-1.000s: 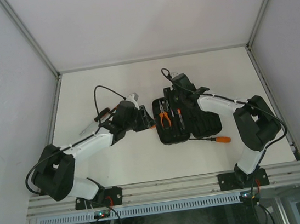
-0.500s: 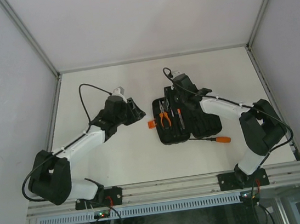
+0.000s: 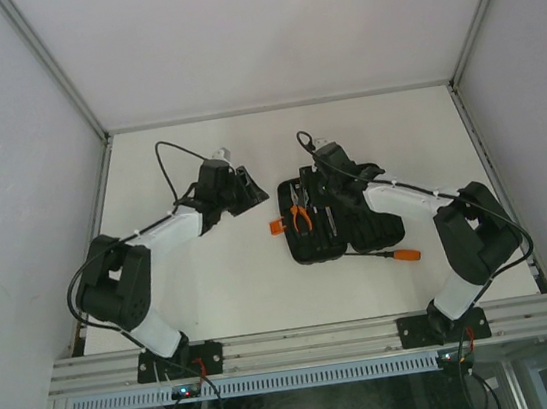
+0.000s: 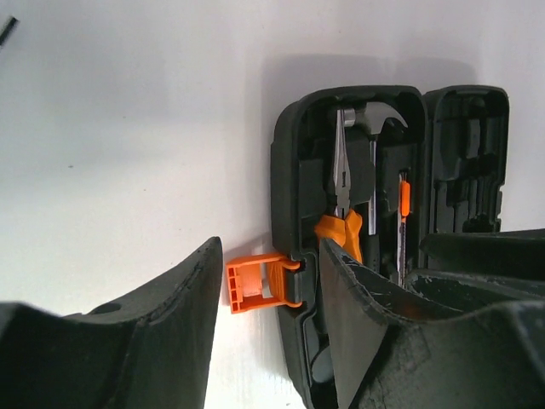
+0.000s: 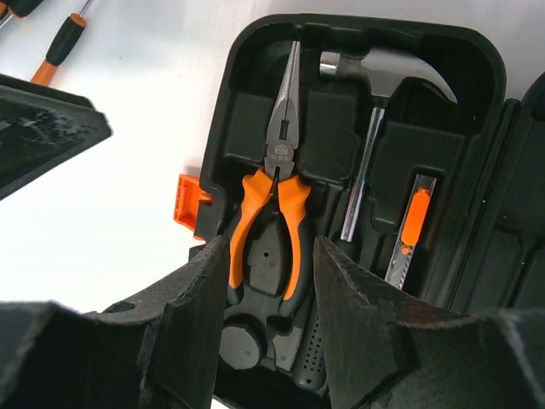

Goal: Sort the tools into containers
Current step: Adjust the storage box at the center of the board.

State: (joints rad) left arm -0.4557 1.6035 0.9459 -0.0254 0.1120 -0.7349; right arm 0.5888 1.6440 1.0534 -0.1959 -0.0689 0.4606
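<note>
1. From above we see the open tool case (image 3: 315, 247) right of centre.
2. Left gripper (image 4: 271, 256): fingers apart, empty, left of the case.
3. Right gripper (image 5: 271, 247) hovers above the pliers (image 5: 274, 204) in the case; it does not grip them.
4. Only the top view shows the screwdriver (image 3: 401, 255) on the case's near side.

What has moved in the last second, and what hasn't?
The left gripper drew back from the orange latch of the black plastic tool case, leftward and farther out, jaws open, empty. The right gripper edged nearer over the orange-handled pliers. Case, pliers and the loose orange-handled screwdriver stayed put.
</note>
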